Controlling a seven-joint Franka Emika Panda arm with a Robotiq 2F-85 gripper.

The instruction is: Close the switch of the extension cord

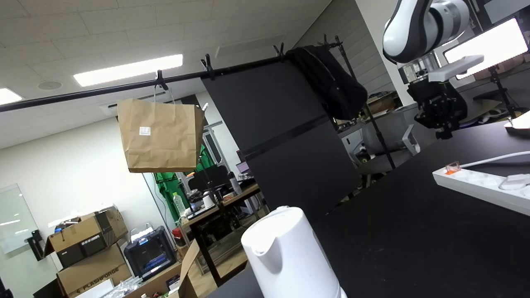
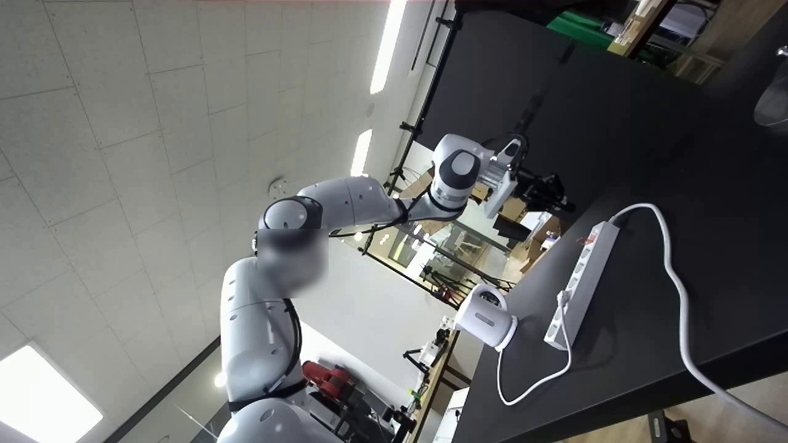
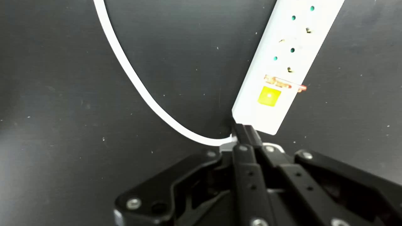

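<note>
The extension cord is a long white bar on the black table, seen in both exterior views (image 1: 476, 188) (image 2: 592, 283) and in the wrist view (image 3: 284, 62). Its switch looks orange in the exterior views (image 1: 453, 168) (image 2: 591, 238) and bright yellow in the wrist view (image 3: 269, 96). A clear, orange-edged flap (image 3: 284, 83) stands up beside the switch. My gripper (image 3: 245, 126) has its fingers together with nothing between them. It hovers above the table near the switch end, apart from the bar, in both exterior views (image 1: 444, 134) (image 2: 567, 207). The fingertips hide part of the bar's end.
A white kettle stands on the table in both exterior views (image 1: 290, 256) (image 2: 484, 318). Its plug (image 2: 562, 299) sits in the bar, with its cord (image 2: 535, 384) looping on the table. The bar's thick white cable (image 2: 682, 301) curves over the table's edge.
</note>
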